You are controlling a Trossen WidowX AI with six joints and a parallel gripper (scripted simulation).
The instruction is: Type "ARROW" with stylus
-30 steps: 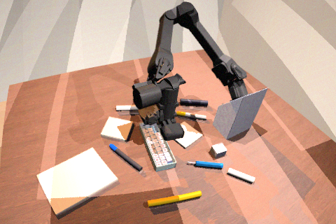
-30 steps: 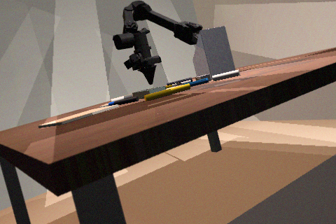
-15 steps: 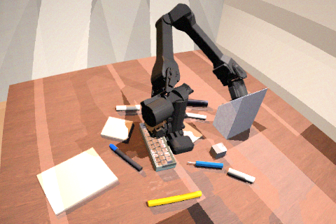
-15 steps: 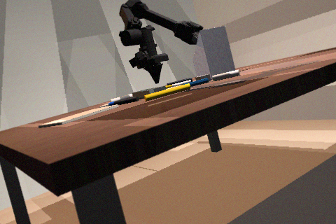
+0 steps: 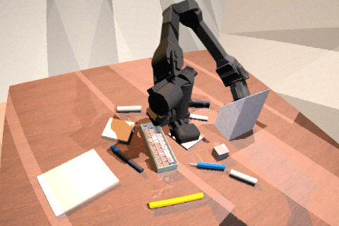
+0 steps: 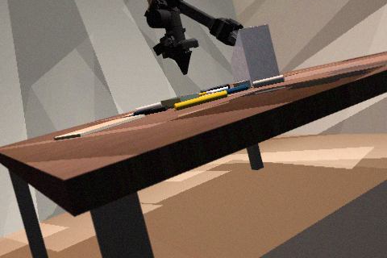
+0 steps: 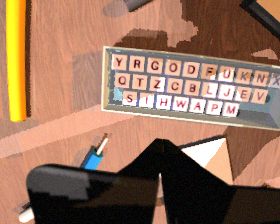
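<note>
The keyboard point(image 5: 167, 169) point(image 7: 103, 82) is a shallow pale green tray with three rows of lettered keys. In the wrist view the A key point(image 7: 197, 105), R key point(image 7: 136, 64), O key point(image 7: 173, 67) and W key point(image 7: 180, 104) show uncovered. The stylus, blue with a thin pale tip point(image 5: 210, 166) point(image 6: 238, 89) point(image 7: 93, 160), lies on the desk beside the keyboard. My gripper point(image 6: 185, 72) point(image 7: 161, 145) is shut with nothing between its fingertips. It points down and hangs above the desk; in the wrist view its tips appear just below the keyboard's letter rows, right of the stylus.
A yellow stick point(image 5: 176, 200) point(image 6: 201, 100) point(image 7: 16, 60), a dark pen point(image 5: 128, 159), a white cylinder point(image 5: 243, 177) and a grey cube point(image 5: 220, 152) lie around the keyboard. A large notebook point(image 5: 78, 181) lies at left. A tall grey panel point(image 5: 241, 115) point(image 6: 262, 53) stands at right.
</note>
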